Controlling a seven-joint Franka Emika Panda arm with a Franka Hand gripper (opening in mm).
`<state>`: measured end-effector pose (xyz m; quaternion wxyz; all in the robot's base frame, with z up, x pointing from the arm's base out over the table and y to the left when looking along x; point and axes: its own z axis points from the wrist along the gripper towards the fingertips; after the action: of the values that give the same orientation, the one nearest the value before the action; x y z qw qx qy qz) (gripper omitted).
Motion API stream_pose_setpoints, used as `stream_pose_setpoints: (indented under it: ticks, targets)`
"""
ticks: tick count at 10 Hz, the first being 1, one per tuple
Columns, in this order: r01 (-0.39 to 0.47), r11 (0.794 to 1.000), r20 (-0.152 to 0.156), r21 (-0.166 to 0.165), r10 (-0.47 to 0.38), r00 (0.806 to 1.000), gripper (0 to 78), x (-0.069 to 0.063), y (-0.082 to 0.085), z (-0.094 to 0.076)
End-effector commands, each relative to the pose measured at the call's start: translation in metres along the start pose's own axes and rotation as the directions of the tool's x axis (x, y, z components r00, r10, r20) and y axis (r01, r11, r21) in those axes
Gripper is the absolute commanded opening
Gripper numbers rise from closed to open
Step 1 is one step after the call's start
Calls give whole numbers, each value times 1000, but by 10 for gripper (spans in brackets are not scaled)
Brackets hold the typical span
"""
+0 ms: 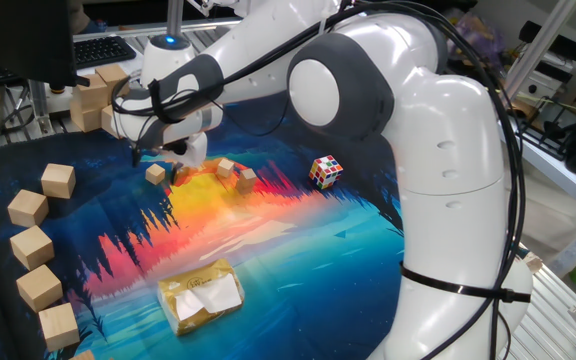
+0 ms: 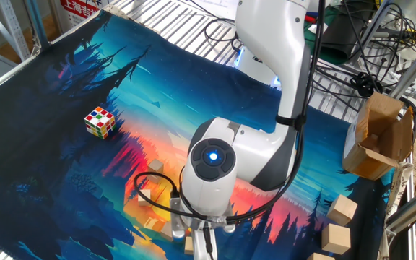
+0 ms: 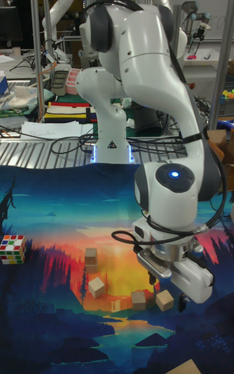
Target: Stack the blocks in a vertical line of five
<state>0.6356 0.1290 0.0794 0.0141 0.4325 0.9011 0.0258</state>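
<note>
On mat centre: gripper [image 3: 170,288] hovers low above rightmost of scattered blocks [image 3: 164,299]; fingers open. Centre over block, descend vertically, avoid nudging neighbours.

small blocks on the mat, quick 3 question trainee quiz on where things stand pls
1. True or false: the small blocks lie apart on the mat, with no stack of five yet.
2. Fill in: in the tall fixed view, the puzzle cube lies at the picture's ____ edge.
3. The gripper hangs: A over the puzzle cube, B close by the small blocks, C off the mat.
Key: 1 true; 2 left; 3 B.
</note>
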Motion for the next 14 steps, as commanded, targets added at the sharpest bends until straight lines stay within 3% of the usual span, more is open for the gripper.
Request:
stream_pose_setpoints:
  ticks: [1,4,5,14]
  targets:
    - [-7,1000,2,-5,7,1000,775,0,0,2]
    - [-33,999,5,-6,33,999,775,0,0,3]
    - [-33,999,5,-6,33,999,14,0,0,3]
    - [-33,999,5,-6,33,999,14,0,0,3]
